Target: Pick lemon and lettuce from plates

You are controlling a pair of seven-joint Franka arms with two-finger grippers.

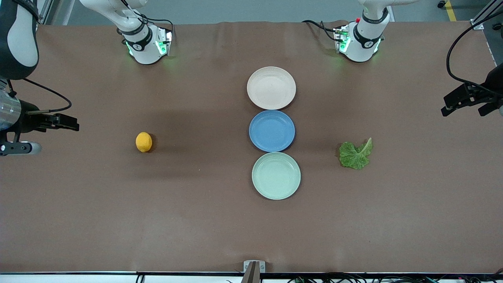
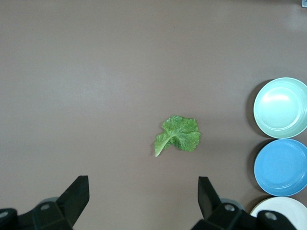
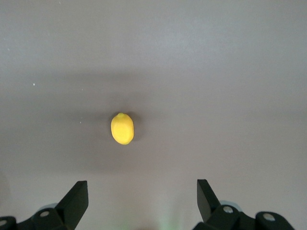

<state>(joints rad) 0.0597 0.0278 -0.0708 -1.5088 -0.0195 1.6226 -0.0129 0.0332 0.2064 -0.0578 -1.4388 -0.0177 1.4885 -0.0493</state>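
The lemon lies on the bare brown table toward the right arm's end, on no plate; it also shows in the right wrist view. The lettuce lies flat on the bare table toward the left arm's end and shows in the left wrist view. The cream plate and the mint plate are both empty. My right gripper is open and empty, raised over its end of the table. My left gripper is open and empty, raised over its end.
A blue plate, also empty, lies between the cream plate and the mint plate in a row down the table's middle. All three plates show at the edge of the left wrist view. The arm bases stand along the table's back edge.
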